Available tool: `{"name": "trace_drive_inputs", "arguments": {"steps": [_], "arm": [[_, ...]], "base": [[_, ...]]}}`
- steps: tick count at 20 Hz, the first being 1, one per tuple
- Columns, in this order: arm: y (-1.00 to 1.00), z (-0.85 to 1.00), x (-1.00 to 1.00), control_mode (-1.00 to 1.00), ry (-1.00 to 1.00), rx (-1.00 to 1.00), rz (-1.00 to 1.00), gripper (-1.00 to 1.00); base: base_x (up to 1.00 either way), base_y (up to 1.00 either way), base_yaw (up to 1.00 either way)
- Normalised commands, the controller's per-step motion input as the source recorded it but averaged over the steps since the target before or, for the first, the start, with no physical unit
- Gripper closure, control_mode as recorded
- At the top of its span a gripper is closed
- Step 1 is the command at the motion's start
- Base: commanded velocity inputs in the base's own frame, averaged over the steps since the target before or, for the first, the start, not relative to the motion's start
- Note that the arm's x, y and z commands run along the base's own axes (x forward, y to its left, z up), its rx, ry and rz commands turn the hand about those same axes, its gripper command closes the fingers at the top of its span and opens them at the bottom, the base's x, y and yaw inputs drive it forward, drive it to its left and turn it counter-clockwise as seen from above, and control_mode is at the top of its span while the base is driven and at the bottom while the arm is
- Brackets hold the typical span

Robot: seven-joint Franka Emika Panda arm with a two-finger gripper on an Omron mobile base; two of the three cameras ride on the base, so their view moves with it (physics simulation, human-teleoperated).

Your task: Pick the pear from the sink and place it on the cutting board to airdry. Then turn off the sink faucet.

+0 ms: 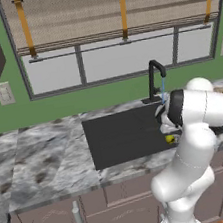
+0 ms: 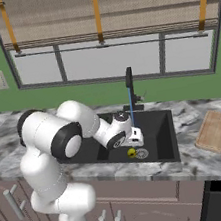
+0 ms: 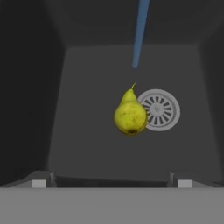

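Lying in sink (image 3: 87, 148): pear (image 3: 130, 114) | beside drain (image 3: 162, 109)

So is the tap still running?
On. A thin blue stream falls from the sink faucet into the sink, near the pear.

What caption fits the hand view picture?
Open gripper above a yellow-green pear beside the drain, water stream running.
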Motion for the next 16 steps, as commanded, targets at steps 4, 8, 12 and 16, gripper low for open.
{"name": "trace_drive_inputs", "arguments": {"steps": [4, 8, 12, 16], "arm": [[-0.04, -0.24, 0.18, -1.0, 0.01, 0.03, -0.01, -1.0], [-0.01, -0.2, 0.26, -1.0, 0.02, 0.02, -0.02, -1.0], [-0.06, -0.18, 0.26, -1.0, 0.04, 0.03, -0.03, -1.0], [-0.15, -0.19, 0.22, -1.0, 0.05, 0.03, -0.04, -1.0]], "base": [[0.0, 0.0, 0.0], [0.0, 0.0, 0.0], [0.0, 0.0, 0.0], [0.0, 0.0, 0.0]]}}
